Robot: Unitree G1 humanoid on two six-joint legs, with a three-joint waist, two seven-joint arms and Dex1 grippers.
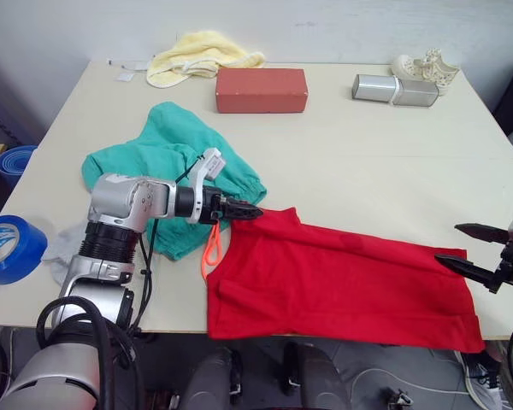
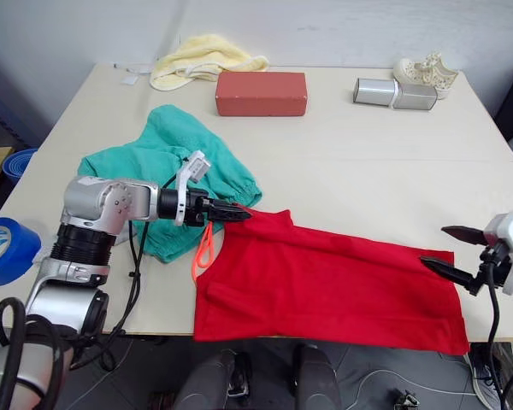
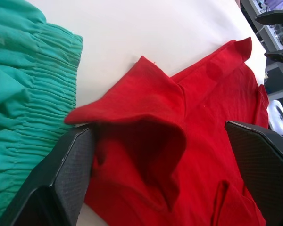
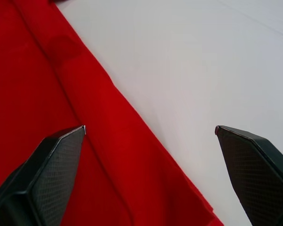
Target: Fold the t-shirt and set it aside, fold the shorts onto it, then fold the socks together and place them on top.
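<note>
So the t-shirt (image 1: 342, 286) is lying flat along the 6 o'clock edge of the table (image 1: 368, 162), already narrowed into a long strip, with its lower hem hanging a bit over the edge. My guess is it's stretched out like that so each end can be picked up and brought over for the next fold.

The left tool (image 1: 239, 209) sits at the shirt's 9 o'clock end, right at a raised corner of red cloth. In the left wrist view the fingers are apart with that lifted flap between them, one finger touching it, not clamped yet. The right tool (image 1: 472, 248) hovers at the 3 o'clock end, fingers apart too, straddling the shirt's edge but holding nothing.

The shorts (image 1: 167, 171) are bunched at about 9 o'clock, touching the shirt's left end, orange drawstring (image 1: 212, 249) dangling beside it. Probably parked there until the shirt is done. Can pick out a grey sock, partly hidden behind the left arm.

Up at 12 o'clock there's a yellow cloth (image 1: 201, 55), a red block (image 1: 262, 90) and a silver box (image 1: 393, 90), well apart from the action.
</note>
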